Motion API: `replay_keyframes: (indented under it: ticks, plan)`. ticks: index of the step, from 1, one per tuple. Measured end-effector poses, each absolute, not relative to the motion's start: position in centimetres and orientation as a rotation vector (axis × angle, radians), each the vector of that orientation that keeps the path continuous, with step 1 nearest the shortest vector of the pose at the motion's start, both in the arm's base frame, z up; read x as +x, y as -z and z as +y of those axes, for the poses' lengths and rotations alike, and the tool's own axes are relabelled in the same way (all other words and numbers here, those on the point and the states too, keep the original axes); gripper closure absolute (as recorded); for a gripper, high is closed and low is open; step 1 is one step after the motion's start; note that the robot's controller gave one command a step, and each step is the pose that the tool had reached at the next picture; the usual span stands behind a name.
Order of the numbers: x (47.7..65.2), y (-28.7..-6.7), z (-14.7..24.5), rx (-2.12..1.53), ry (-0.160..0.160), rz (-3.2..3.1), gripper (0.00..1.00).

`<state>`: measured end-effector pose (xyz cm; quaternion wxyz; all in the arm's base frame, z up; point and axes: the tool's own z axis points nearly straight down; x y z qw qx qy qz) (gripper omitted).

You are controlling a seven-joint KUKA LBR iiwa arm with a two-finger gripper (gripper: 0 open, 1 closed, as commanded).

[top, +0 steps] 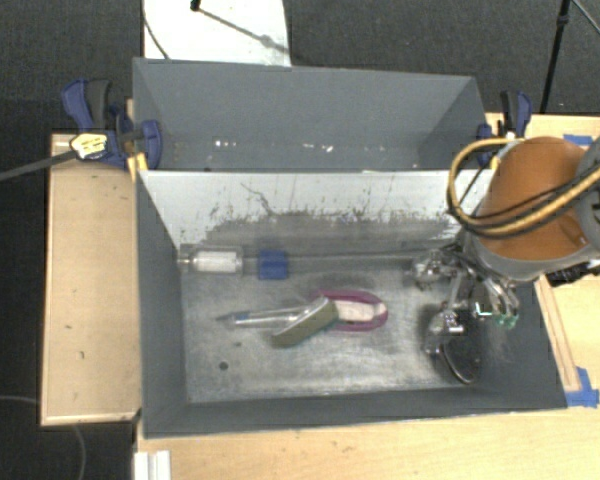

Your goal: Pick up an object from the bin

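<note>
My gripper (448, 320) hangs low over the bin's right end, just above a dark oval thing (462, 358) that lies near the front right corner. Part of that dark thing is hidden under the gripper. Towards the middle of the floor, to the left, lies a purple-rimmed white thing (358, 310). An olive-grey scoop-like piece (304, 325) rests against it, with a clear thin stick (248, 317) beside that.
A clear tube with a blue cap (238, 262) lies along the back wall at the left. The arm with its orange cover and cables comes in over the bin's right rim. The bin's sloped walls stand close around the gripper.
</note>
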<state>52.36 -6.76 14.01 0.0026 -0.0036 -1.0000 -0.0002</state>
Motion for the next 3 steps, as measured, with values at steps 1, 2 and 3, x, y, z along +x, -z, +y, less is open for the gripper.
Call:
replay_keyframes:
  ticks: [1,2,3]
  plan:
    - [54.9,-7.4,0.4,0.243,0.004,-3.135,0.0]
    - [55.0,-7.7,0.0,0.24,0.0,-3.14,1.0]
    - [56.6,-19.4,3.0,0.737,0.0,-3.061,1.0]
